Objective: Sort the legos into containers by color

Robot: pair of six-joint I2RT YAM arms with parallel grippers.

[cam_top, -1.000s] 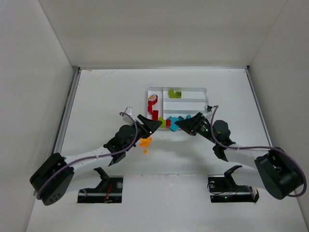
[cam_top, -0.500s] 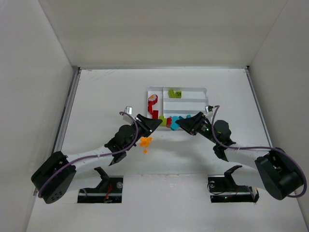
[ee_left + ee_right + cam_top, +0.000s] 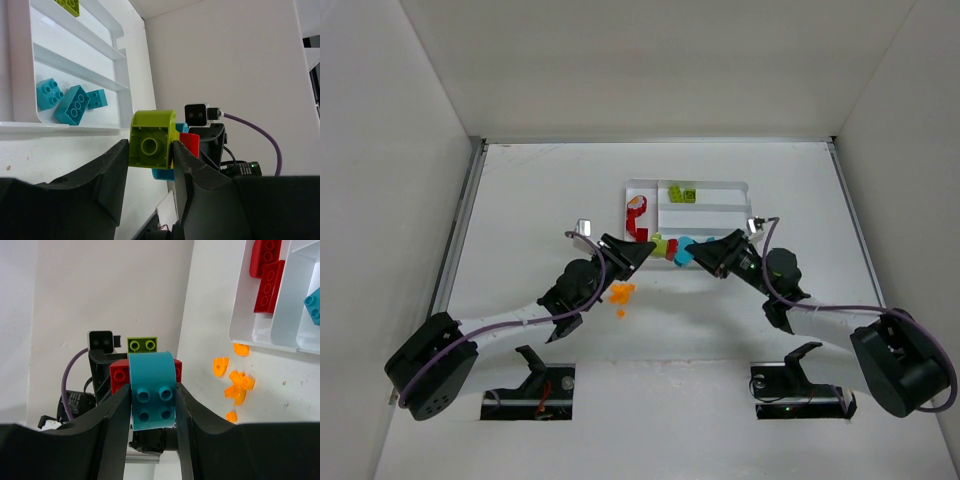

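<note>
Left wrist view: a small lime green plastic brick (image 3: 151, 139) is pinched between the fingers of the left gripper (image 3: 151, 152). They were spread wider a second ago and have since been narrowed onto it. A red brick (image 3: 190, 145) and a teal-blue curved brick (image 3: 151, 385) are pressed up against it. The teal one is clamped by the right gripper (image 3: 152, 395), grip unchanged. The whole clump is held just off the near edge of the white plastic divided tray (image 3: 720, 186), nudged a touch closer than before. Three teal bricks (image 3: 70, 102) are seen in the nearest long section, red bricks (image 3: 267, 275) in the tall narrow one, lime bricks (image 3: 682, 193) in the far one. Orange bits (image 3: 621, 294) are left loose on the white table (image 3: 520, 200) beside the left gripper.
</note>
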